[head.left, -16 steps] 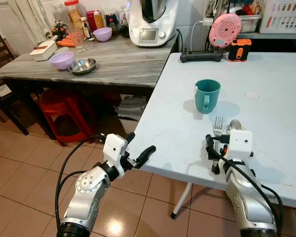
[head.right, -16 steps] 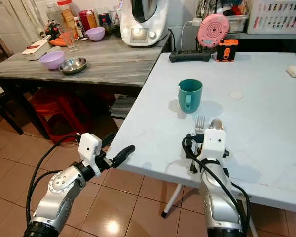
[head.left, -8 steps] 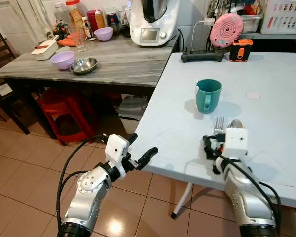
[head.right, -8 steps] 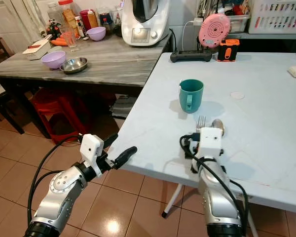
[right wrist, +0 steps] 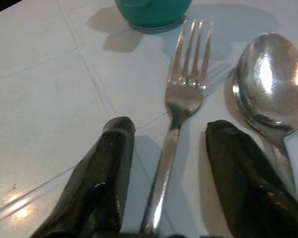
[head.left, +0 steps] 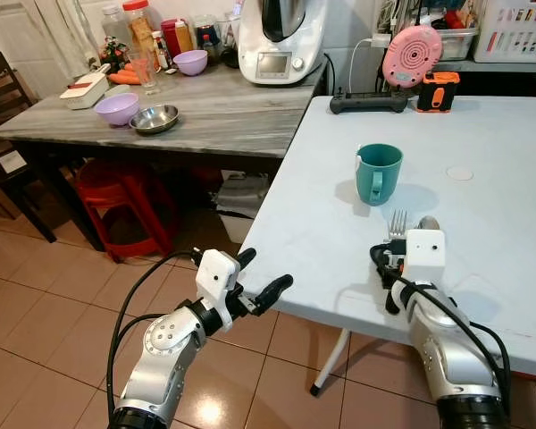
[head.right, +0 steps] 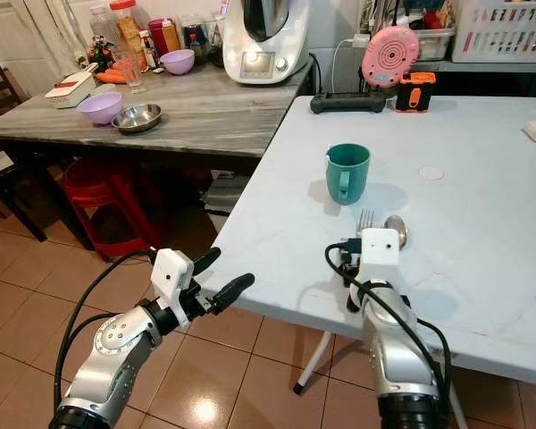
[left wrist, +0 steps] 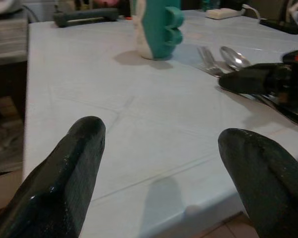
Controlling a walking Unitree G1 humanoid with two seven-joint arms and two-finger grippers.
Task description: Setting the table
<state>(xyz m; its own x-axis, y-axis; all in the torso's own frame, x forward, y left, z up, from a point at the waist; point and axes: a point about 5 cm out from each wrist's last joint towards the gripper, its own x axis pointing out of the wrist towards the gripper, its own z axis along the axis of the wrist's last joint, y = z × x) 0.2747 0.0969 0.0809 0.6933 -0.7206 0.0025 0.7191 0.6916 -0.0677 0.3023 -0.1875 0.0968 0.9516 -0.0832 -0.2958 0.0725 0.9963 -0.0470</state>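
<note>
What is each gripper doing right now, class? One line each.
Left gripper: open, empty, off the white table's edge.
Right gripper: open, fingers either side of the fork handle, not gripping.

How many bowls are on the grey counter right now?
3. A purple bowl beside a steel bowl near the counter's front, and another purple bowl further back by the bottles. More could be hidden behind the clutter.

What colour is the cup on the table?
The cup is teal green, clearest in the left eye view.
</note>
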